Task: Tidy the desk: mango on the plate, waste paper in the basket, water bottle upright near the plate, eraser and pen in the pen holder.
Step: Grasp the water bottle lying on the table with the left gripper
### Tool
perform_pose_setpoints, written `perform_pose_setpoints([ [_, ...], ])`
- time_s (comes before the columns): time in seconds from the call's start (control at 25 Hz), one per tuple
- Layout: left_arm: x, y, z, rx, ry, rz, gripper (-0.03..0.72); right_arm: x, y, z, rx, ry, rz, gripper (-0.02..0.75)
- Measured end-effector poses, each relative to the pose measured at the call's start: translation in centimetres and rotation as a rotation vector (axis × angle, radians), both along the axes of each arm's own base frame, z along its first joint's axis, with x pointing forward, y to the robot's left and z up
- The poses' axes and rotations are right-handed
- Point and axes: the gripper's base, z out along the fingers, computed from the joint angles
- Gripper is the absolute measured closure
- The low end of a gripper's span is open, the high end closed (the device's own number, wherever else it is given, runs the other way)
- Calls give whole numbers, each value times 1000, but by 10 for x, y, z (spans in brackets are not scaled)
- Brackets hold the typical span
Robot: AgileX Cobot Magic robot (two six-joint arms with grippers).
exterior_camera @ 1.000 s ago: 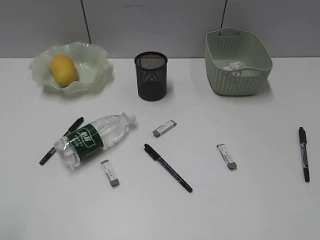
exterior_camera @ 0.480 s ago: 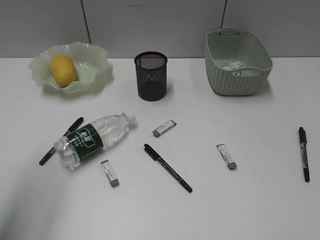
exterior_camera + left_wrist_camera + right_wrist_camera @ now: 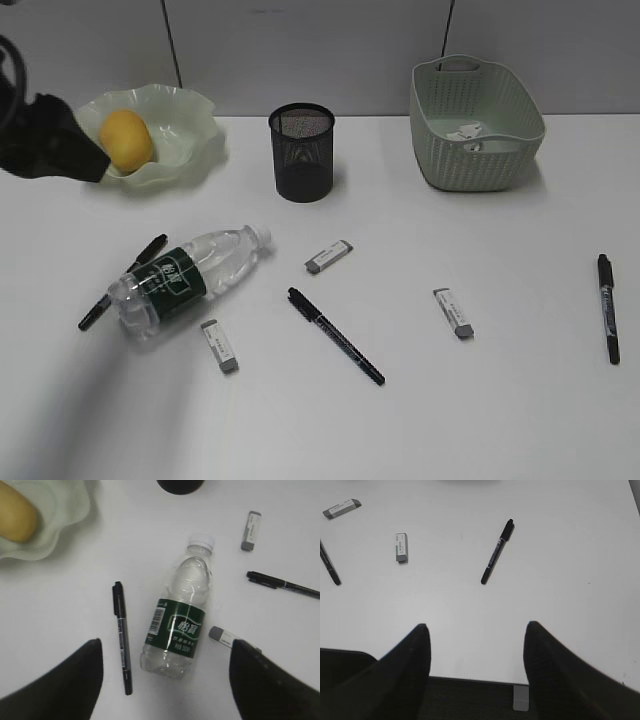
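The mango [image 3: 126,138] lies in the wavy green plate [image 3: 190,120]. The waste paper [image 3: 468,133] sits inside the woven basket [image 3: 440,150]. The water bottle [image 3: 190,275] lies on its side, cap toward the pen holder [image 3: 302,152]. Three erasers [image 3: 329,256] [image 3: 453,312] [image 3: 219,345] and three pens [image 3: 336,336] [image 3: 608,307] [image 3: 122,282] lie loose on the desk [image 3: 500,420]. My left gripper [image 3: 165,642] hangs open above the bottle [image 3: 182,615], holding nothing. My right gripper [image 3: 477,626] is open and empty over the desk's front right.
In the exterior view the left arm [image 3: 50,140] covers the plate's left rim. A pen [image 3: 121,635] lies just left of the bottle and an eraser [image 3: 224,636] just right of it. The desk's near edge [image 3: 470,679] runs under the right gripper.
The left arm has come into the exterior view at the upper left, in front of the plate. The objects on the desk have not moved.
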Motion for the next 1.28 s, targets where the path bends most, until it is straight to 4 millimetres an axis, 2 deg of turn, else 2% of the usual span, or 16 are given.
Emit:
perform_pose_setpoints([
  [0.32,56,-52,-33,149,242,-172,87,1,0,-5,-3,18,0,271],
  [0.6,83,-92,-53,271,232,-277,86,1,0,-5,-3,19,0,271],
  [0.92,96,-109,-100,361,331,-313,85,1,0,-5,-3,19,0,271],
  [1.28,103,-113,-135,420,387,-301,85,1,0,-5,-3,19,0,271],
])
